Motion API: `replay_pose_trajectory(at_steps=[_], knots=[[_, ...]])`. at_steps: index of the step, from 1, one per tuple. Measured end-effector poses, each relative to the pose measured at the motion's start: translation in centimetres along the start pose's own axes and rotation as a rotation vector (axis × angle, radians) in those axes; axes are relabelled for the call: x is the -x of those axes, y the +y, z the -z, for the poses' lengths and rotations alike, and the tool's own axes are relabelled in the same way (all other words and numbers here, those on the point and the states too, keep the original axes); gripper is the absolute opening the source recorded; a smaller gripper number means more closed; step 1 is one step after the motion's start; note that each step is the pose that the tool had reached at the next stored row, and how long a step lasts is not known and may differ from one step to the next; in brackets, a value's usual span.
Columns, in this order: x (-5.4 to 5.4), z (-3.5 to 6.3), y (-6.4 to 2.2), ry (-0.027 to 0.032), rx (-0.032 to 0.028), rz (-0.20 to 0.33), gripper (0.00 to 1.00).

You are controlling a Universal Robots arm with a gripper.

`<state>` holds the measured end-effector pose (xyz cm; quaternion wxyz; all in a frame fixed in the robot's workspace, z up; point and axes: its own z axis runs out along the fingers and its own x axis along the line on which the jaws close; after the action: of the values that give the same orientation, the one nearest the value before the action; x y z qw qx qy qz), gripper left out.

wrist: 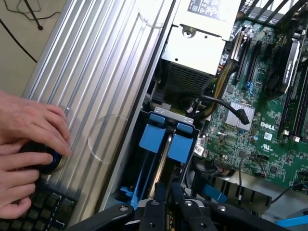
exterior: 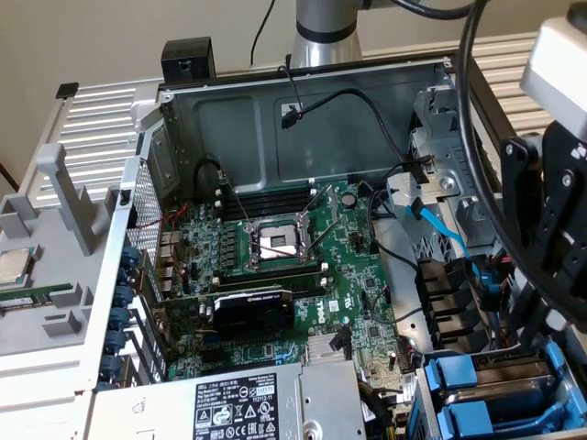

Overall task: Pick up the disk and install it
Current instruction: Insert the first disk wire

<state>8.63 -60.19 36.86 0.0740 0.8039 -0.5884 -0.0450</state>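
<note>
Hovering over the drive bay (wrist: pixel 169 114), the gripper (wrist: pixel 168 195) is pointing at the disk (wrist: pixel 153 138), which is standing on edge in its blue frame beside a second blue-framed drive (wrist: pixel 183 147), near the power supply (wrist: pixel 197 29). Whether the jaws are pinching it I cannot tell. A person's hands (wrist: pixel 33 130) are resting on a black knob (wrist: pixel 43 161).

The power supply (exterior: pixel 229 403) is cut by the exterior view's lower edge, its label print too small to read. The blue frames (exterior: pixel 468 390) run off that same edge, and what they hold is hidden in the bay. In the wrist view the frame edge crops the gripper (wrist: pixel 167 195), a person's hands (wrist: pixel 29 125) and a keyboard (wrist: pixel 45 211); the hands mostly cover a black knob (wrist: pixel 45 161)
</note>
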Motion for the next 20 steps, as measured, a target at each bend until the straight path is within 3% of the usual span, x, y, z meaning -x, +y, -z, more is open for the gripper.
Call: replay_pose_trajectory(at_steps=[8, 20], knots=[[0.01, 0.07, -0.54, -0.0055, 0.0004, -0.032, 0.17], [-0.02, 0.08, -0.60, -0.0057, 0.0005, -0.033, 0.17]])
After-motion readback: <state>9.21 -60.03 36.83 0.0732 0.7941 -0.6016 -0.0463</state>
